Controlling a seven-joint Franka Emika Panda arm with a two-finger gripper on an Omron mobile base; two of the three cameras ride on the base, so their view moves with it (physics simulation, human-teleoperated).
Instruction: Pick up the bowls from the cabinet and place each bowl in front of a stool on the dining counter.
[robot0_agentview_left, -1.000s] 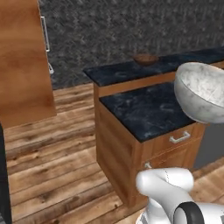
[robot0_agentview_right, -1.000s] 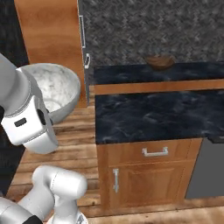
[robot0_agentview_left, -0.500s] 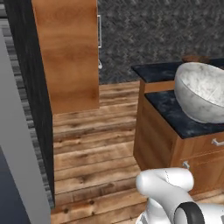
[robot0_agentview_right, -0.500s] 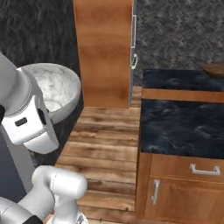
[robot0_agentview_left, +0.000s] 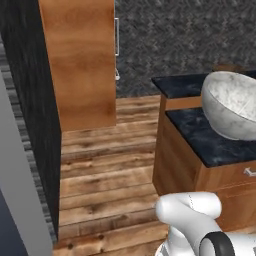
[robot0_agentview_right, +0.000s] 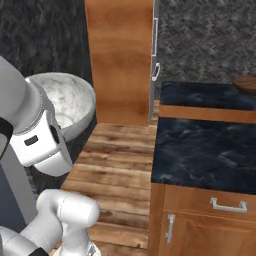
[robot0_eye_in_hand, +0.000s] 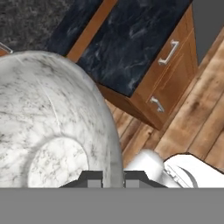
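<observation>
My gripper (robot0_eye_in_hand: 112, 178) is shut on the rim of the grey-white marbled bowl (robot0_eye_in_hand: 52, 118), which passes between the two fingertips in the hand view. The bowl (robot0_agentview_left: 232, 105) hangs in the air at the right of the left base view, over the lower counter's corner. From the right base view the same bowl (robot0_agentview_right: 70, 102) sits behind my white wrist, above the wooden floor. The dark brown wooden bowl (robot0_agentview_right: 246, 84) rests on the dining counter (robot0_agentview_right: 200, 95), also seen as the raised black top (robot0_agentview_left: 180, 84). The cabinet and the stools are out of view.
A lower black-topped counter (robot0_agentview_right: 200, 150) with silver-handled drawers (robot0_agentview_right: 228, 205) stands in front of the dining counter. A tall brown wooden unit (robot0_agentview_left: 80, 60) with a silver handle rises by the dark patterned wall. A dark panel (robot0_agentview_left: 30, 100) stands at the left. Wooden floor (robot0_agentview_left: 110, 160) lies between them.
The whole scene has slid right in both base views: the base has moved. The tall wooden unit now stands mid-picture and the counters sit at the right. The bowl stays gripped.
</observation>
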